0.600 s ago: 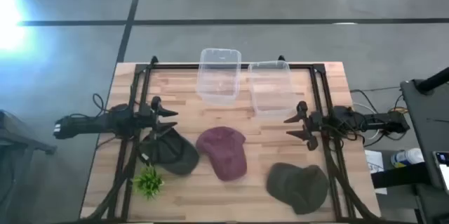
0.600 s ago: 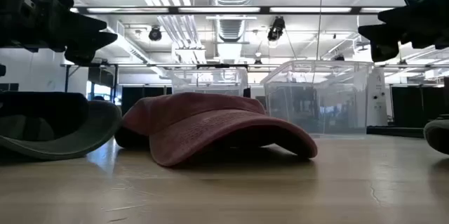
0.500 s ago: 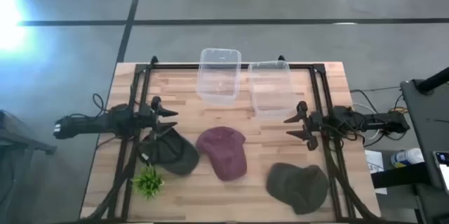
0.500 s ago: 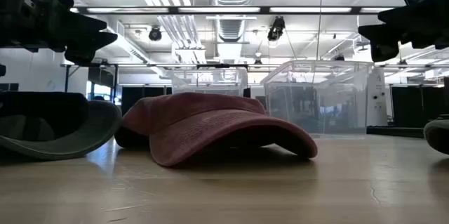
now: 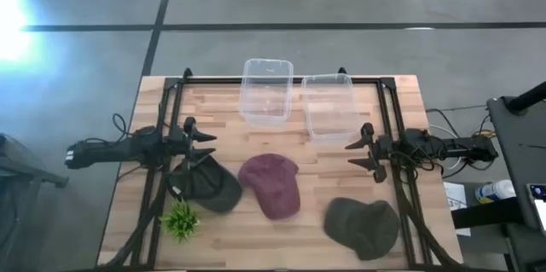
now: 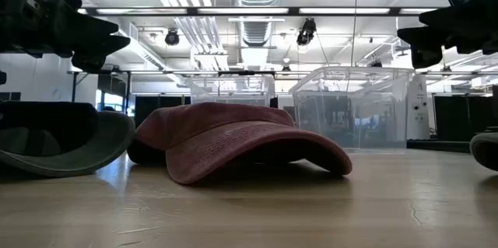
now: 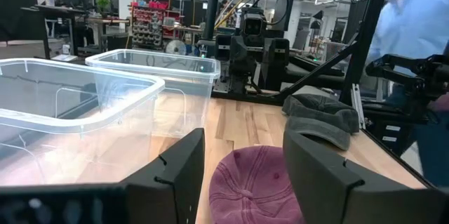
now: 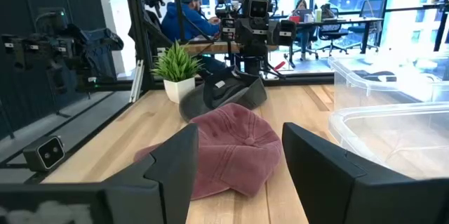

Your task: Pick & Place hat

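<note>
Three caps lie on the wooden table: a maroon cap [image 5: 271, 184] in the middle, crown up with its brim arched over the wood, a dark cap [image 5: 207, 184] lying upside down to its left, and an olive-green cap [image 5: 363, 226] near the right front corner. My left gripper [image 5: 207, 138] hovers open above the table's left side, over the dark cap's far edge. My right gripper [image 5: 360, 154] hovers open on the right, pointing toward the middle. The maroon cap [image 7: 256, 194] shows past the left fingers and the maroon cap [image 8: 224, 147] past the right ones.
Two clear plastic bins [image 5: 267, 91] [image 5: 328, 105] stand side by side at the table's far edge. A small green potted plant [image 5: 180, 221] sits near the left front corner. A black frame rail [image 5: 391, 127] runs along the sides. A person in a blue shirt [image 7: 414, 20] stands beyond the table.
</note>
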